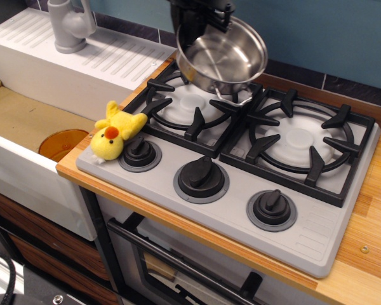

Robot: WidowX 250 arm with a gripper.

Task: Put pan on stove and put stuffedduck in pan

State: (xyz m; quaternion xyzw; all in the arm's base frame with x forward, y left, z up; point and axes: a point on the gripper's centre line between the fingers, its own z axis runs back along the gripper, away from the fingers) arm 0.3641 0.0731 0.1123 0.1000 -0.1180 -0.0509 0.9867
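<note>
My gripper [200, 22] is shut on the far-left rim of the shiny steel pan [223, 57]. It holds the pan tilted in the air above the back of the left burner [189, 101] of the grey stove [241, 190]. A wire loop handle hangs at the pan's near edge. The yellow stuffedduck [116, 131] lies at the stove's front left corner, beside the left knob [140, 151], far from the gripper.
A white sink [32, 121] with a grey tap [68, 25] and an orange bowl lies to the left. The right burner [301, 143] is bare. The middle knob [201, 178] and the right knob [271, 208] line the stove's front. A wooden counter edge [362, 254] runs on the right.
</note>
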